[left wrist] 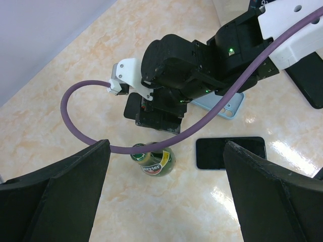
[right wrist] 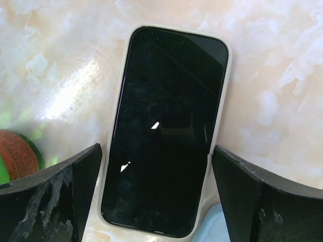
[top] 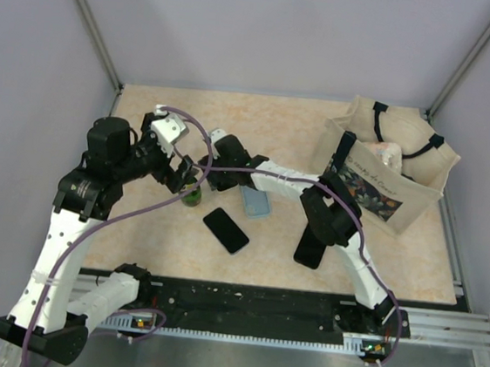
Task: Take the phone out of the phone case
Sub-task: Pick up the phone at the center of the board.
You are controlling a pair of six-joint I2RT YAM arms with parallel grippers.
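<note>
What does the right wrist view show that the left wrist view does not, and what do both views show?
Only the right wrist view shows the black phone in its cream case clearly. It lies flat between the fingers of the open right gripper.

Only the left wrist view shows a second black phone on the table, the purple cable, and the right arm's black wrist from outside.

Both views show the green glass bottle, the light blue case (only a corner of it in the right wrist view), and the beige marbled tabletop.
</note>
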